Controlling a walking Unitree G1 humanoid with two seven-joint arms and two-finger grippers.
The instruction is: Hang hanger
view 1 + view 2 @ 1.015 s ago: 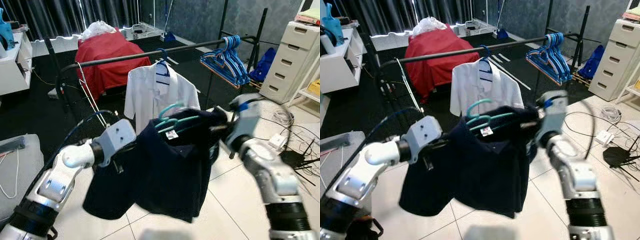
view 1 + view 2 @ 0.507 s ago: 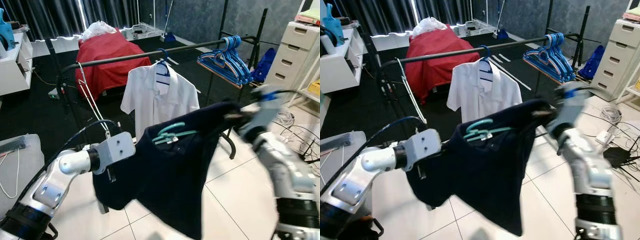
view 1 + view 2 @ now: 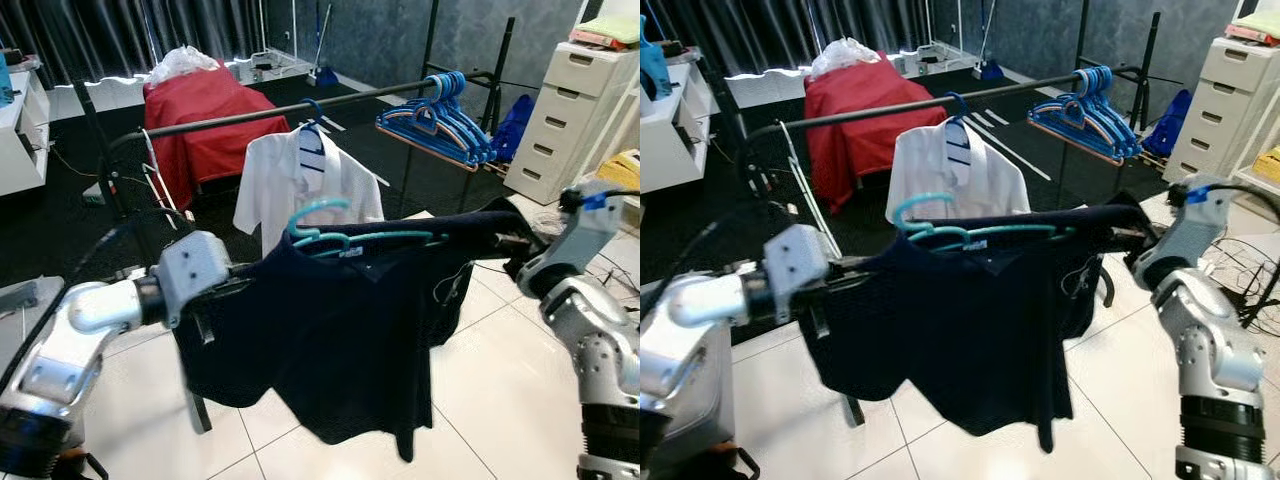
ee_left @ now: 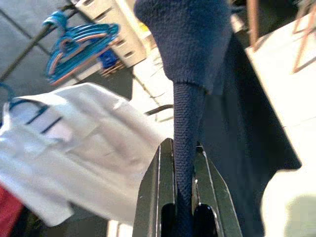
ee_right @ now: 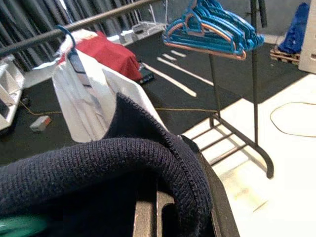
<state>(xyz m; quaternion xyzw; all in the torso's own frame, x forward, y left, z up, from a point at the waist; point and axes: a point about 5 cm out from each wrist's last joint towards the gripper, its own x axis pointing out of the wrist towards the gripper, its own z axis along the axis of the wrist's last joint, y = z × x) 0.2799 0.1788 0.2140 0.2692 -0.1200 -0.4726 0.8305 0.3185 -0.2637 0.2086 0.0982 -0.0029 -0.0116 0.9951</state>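
I hold the navy sweater [image 3: 340,330] spread across the centre of the frame, stretched between both arms. The left gripper [image 4: 183,197], at mid-left, is clamped on a fold of the sweater's knit; the wrist view shows the fabric pinched between its two black fingers [image 4: 154,197]. The right gripper [image 5: 173,207], at mid-right, is buried under a thick roll of the same knit draped over its fingers; I judge it is holding the sweater's shoulder, with the pinch itself hidden by fabric.

The teal hanger [image 3: 345,235] sits inside the sweater's neckline, its long axis running left to right between the grippers, its hook [image 3: 315,212] standing up at upper centre.

Beyond it, in the upper half of the frame, the black rail [image 3: 230,120] runs roughly parallel to the hanger's axis and above the hook. A white shirt [image 3: 305,185] hangs on it directly behind the hook, and blue hangers [image 3: 440,110] are bunched at upper right. The next move, as I judge it, requires lifting both arms together and forward so the hook clears the rail beside the shirt.
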